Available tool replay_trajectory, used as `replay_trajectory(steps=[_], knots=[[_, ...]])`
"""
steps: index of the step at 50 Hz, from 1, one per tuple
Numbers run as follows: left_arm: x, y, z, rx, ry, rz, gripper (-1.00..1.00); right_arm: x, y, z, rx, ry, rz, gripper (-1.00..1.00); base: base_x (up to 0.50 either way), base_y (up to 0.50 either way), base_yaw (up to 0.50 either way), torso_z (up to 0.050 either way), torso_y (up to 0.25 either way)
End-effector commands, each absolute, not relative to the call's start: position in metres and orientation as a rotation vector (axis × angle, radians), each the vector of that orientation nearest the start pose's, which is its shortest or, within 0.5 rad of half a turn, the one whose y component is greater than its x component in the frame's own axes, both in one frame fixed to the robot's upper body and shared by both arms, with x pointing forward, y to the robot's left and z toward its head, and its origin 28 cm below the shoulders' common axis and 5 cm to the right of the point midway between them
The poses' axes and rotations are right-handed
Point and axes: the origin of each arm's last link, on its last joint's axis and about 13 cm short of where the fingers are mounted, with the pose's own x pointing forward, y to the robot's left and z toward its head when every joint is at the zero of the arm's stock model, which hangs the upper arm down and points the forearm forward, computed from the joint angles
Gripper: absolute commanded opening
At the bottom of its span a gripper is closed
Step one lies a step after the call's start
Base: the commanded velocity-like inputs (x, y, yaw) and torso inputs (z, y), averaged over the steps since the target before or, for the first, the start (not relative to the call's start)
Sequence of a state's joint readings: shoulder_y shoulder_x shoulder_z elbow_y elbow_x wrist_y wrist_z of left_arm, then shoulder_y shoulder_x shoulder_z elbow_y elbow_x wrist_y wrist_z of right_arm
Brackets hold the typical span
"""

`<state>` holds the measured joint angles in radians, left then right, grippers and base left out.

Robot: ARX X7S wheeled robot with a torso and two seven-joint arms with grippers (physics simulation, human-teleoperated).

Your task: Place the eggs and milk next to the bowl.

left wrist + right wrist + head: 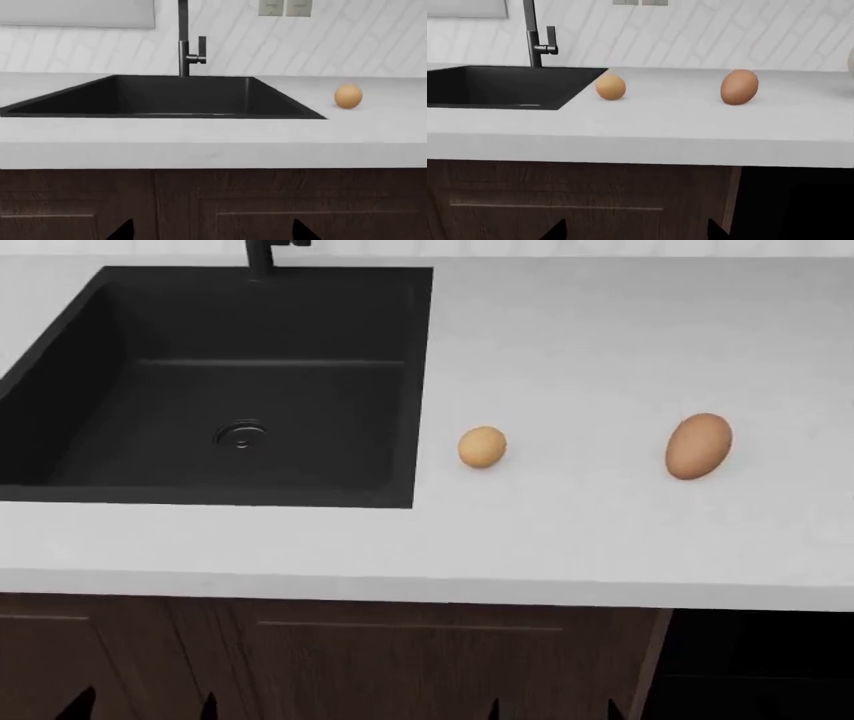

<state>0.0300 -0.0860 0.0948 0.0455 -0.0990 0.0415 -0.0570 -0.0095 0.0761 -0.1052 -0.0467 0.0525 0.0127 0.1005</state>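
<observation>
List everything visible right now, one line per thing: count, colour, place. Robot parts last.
eggs: 2; smaller pale tan egg just right of the sink, larger reddish-brown egg further right, both on the counter
sink: 1, black, set into the counter at left
faucet: 1, dark, behind the sink
counter: 1, white
cabinets: dark brown wood, below the counter
wall plates: 2, grey, on the backsplash
gripper fingertips: black, low in front of the cabinets, each wrist view

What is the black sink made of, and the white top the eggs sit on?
The sink looks like matte black stone composite or coated metal: flat and dark, with no shine. The countertop looks like smooth pale stone or solid surface: even grey-white with a thick square edge. Being a simulator render, neither is certain.
</observation>
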Motion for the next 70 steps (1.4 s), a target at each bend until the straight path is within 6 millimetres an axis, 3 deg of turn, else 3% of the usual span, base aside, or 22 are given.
replay_trajectory(steps=[1, 15, 25, 36, 47, 60, 66, 70], knots=[[0.204, 0.205, 0.020, -0.015, -0.053, -0.048, 1.00, 0.208, -0.092, 0.021, -0.017, -0.023, 0.009, 1.00, 0.00, 0.00, 0.00, 0.050, 0.014], [0.203, 0.205, 0.019, -0.025, -0.024, -0.057, 1.00, 0.208, -0.092, 0.022, -0.013, -0.027, 0.013, 1.00, 0.00, 0.00, 0.00, 0.050, 0.013], [0.204, 0.203, 0.029, -0.045, -0.061, -0.061, 1.00, 0.208, -0.094, 0.032, -0.007, -0.037, -0.009, 1.00, 0.00, 0.00, 0.00, 0.000, 0.000], [0.220, 0.223, 0.083, -0.063, -0.223, -0.002, 1.00, 0.221, -0.110, 0.071, -0.096, -0.141, -0.064, 1.00, 0.00, 0.00, 0.00, 0.000, 0.000], [0.232, 0.238, 0.149, -0.011, -0.327, -0.005, 1.00, 0.238, -0.123, 0.130, -0.146, -0.245, -0.087, 1.00, 0.00, 0.00, 0.00, 0.000, 0.000], [0.245, 0.254, 0.208, 0.031, -0.386, -0.018, 1.00, 0.257, -0.141, 0.197, -0.163, -0.391, -0.088, 1.00, 0.00, 0.00, 0.00, 0.000, 0.000], [0.246, 0.258, 0.221, 0.064, -0.396, -0.021, 1.00, 0.260, -0.143, 0.215, -0.177, -0.425, -0.088, 1.00, 0.00, 0.00, 0.00, 0.000, 0.000], [0.244, 0.259, 0.221, 0.076, -0.397, -0.013, 1.00, 0.260, -0.141, 0.213, -0.173, -0.425, -0.078, 1.00, 0.00, 0.00, 0.00, 0.000, 0.000]])
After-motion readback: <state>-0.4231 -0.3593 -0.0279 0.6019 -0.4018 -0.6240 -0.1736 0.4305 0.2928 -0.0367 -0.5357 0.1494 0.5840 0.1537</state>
